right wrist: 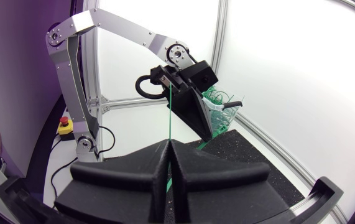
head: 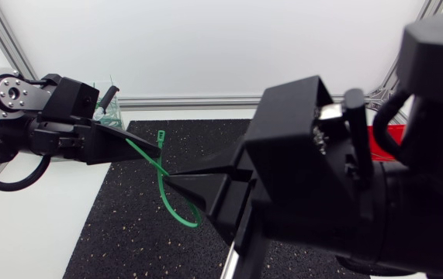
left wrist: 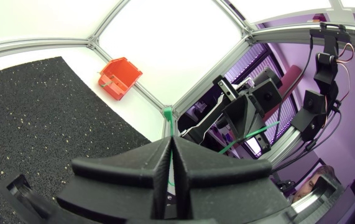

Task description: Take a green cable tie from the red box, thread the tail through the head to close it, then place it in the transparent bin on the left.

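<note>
The green cable tie (head: 160, 194) is held in the air above the black mat (head: 112, 232), pinched in two places. The left hand (head: 153, 157) has its fingers pressed together on the strap just behind the head (left wrist: 168, 114), which pokes out past the fingertips; the right hand (head: 171, 180) is likewise clamped on the strap further along, and a slack loop droops toward the mat below them.

The head looks unthreaded, so the step in hand is probably feeding the tail through. To do it well, the left hand should hold the head steady with its slot facing the right hand; the right hand should regrip close to the tail's tip so the free end is short and stiff, then push it straight in; a long floppy end would likely miss.

The red box (left wrist: 120, 78) sits on the surface just off the mat's far right edge; the transparent bin (right wrist: 222, 107) stands by the mat's far left corner.
</note>
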Controlling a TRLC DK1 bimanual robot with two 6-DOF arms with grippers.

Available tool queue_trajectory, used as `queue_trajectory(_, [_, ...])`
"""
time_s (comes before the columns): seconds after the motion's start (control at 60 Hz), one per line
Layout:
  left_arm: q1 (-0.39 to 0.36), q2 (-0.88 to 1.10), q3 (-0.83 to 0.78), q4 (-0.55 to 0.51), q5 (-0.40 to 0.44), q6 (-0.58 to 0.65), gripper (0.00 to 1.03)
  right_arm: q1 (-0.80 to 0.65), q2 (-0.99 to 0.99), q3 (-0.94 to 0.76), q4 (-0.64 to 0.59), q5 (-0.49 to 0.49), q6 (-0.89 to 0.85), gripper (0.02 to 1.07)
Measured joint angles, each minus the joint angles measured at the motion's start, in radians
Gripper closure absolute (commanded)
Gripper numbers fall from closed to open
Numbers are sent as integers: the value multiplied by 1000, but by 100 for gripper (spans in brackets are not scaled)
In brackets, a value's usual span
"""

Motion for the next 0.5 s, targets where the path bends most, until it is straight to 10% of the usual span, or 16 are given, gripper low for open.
queue_trajectory(0.5, [8,49,0,125,0,0,100,0,18,50,-55,-126,103,101])
